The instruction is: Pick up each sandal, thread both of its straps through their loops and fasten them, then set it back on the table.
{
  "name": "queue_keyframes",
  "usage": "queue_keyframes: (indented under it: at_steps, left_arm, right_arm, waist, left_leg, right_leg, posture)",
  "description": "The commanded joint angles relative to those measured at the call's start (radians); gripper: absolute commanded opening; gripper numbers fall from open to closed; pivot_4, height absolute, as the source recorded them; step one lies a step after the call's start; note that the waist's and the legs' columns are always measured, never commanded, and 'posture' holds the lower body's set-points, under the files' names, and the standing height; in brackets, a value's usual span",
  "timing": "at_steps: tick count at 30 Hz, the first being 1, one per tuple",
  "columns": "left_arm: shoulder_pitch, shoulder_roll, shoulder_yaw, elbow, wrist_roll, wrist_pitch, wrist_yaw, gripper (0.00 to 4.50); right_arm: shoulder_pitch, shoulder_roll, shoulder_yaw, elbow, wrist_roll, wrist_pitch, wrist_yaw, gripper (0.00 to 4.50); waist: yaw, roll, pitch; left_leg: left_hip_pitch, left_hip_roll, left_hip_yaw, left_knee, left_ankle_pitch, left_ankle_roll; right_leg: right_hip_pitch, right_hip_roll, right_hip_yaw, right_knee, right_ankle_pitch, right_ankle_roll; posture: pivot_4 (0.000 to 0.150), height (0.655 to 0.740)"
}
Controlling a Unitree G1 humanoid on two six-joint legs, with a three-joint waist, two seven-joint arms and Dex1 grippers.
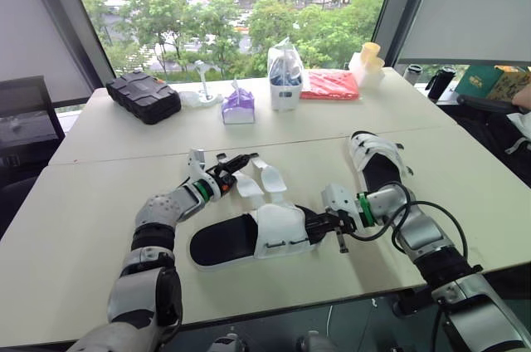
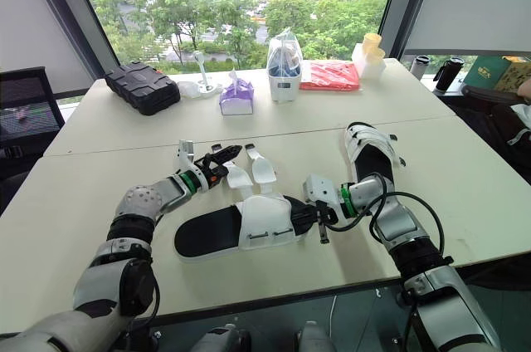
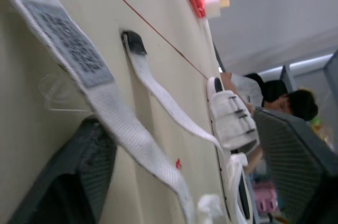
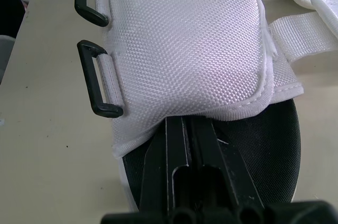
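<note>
The table [image 1: 91, 227] takes most of the frame. The near sandal [image 1: 249, 237] lies flat on it at the lower centre, with a black sole and a white upper. Its two straps [image 1: 249, 188] are not fastened. They lie loose on the table and run toward the upper left, away from the two black loops [image 4: 97, 78] on the other edge of the upper.

The left gripper [image 1: 238, 163] is just above the sandal in the frame, at the ends of the straps. In the left wrist view its fingers [image 3: 63, 182] stand wide apart, and one strap lies across one of them. I think it only rests there, but the contact is hard to see.

The right gripper [image 1: 322, 223] comes from the lower right and is at the toe end of this sandal. Its fingers [image 4: 174, 160] are closed together. They lie on the black sole, with their tips hidden under the edge of the white upper.

The second sandal [image 1: 377, 159] lies at the right of centre, apart from both grippers, with its straps across the upper.

At the far edge of the table, in the upper part of the frame, stand a black case [image 1: 145, 95], a purple box [image 1: 238, 108], a white container [image 1: 284, 78] and a red packet [image 1: 330, 84].
</note>
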Motion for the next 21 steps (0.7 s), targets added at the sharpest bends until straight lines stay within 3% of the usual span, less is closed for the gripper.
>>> queue_keyframes:
  at_steps: [1,5,8,12,16,21]
  left_arm:
    - [-0.047,0.004,0.036,0.061,0.017,-0.065,-0.003,2.12]
    - [-0.072,0.010,0.041,0.111,0.039,-0.100,-0.024,0.05]
    - [-0.073,0.014,0.013,0.084,0.065,-0.121,-0.081,0.05]
    - [0.015,0.032,-0.130,-0.231,0.084,-0.096,-0.306,0.05]
    - [0.114,0.072,-0.269,-0.526,0.108,-0.079,-0.417,0.05]
    - [0.241,0.215,-0.534,-0.950,0.280,-0.298,-0.614,0.05]
  right_arm:
    - [-0.007,0.012,0.027,-0.010,-0.015,-0.004,0.010,0.00]
    - [-0.007,0.010,0.028,-0.009,-0.018,-0.005,0.014,0.00]
    - [-0.006,0.008,0.028,-0.006,-0.021,-0.006,0.018,0.00]
    - [-0.008,0.004,0.029,-0.002,-0.023,-0.009,0.025,0.00]
    - [-0.012,0.000,0.029,0.007,-0.026,-0.014,0.032,0.00]
    - [-0.017,-0.003,0.033,0.021,-0.032,-0.022,0.046,0.00]
  waist:
    - [0.000,0.000,0.000]
    - [0.001,0.000,0.000]
    - [-0.001,0.000,0.000]
    - [-0.003,0.000,0.000]
    - [-0.002,0.000,0.000]
    - [0.000,0.001,0.000]
  left_leg:
    - [0.000,0.000,0.000,0.000,0.000,0.000]
    - [0.000,0.000,0.000,0.000,0.000,0.000]
    - [0.000,0.000,0.000,0.000,0.000,0.000]
    - [0.000,0.000,0.000,-0.001,0.000,-0.001]
    - [0.000,0.000,0.000,-0.001,-0.001,-0.001]
    - [0.000,0.000,0.000,-0.002,-0.001,-0.001]
  right_leg:
    - [0.000,0.000,0.000,0.000,0.000,0.000]
    - [0.000,0.000,0.000,0.000,0.000,0.000]
    - [0.000,0.000,0.000,0.000,0.000,0.000]
    - [0.000,0.000,0.000,0.000,0.000,0.000]
    - [-0.001,0.000,0.001,0.000,0.000,0.000]
    - [0.000,-0.001,0.002,-0.001,0.000,0.000]
  posture:
    - [0.150,0.7400]
    - [0.150,0.7400]
    - [0.150,0.7400]
    - [0.150,0.7400]
    - [0.150,0.7400]
    - [0.150,0.7400]
